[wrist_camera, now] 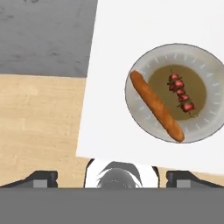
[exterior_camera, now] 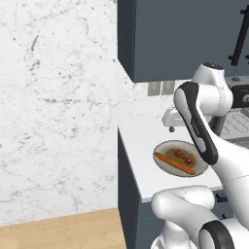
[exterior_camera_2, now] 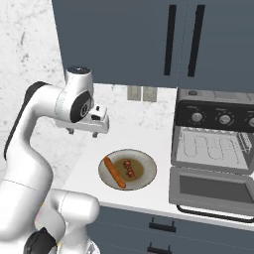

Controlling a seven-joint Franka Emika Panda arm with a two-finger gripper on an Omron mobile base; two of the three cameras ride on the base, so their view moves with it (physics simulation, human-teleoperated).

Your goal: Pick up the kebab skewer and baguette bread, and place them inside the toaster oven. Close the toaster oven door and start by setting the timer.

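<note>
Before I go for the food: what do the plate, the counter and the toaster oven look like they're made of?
Plate: probably glazed ceramic, pale grey rim with faint radial ticks and a brownish centre. Counter: plain matte white, with no veining, so laminate or solid surface; I can't tell which. Toaster oven: seems dark painted metal with a wire rack inside; its open door has a grey frame and a dark window, likely glass.
</note>
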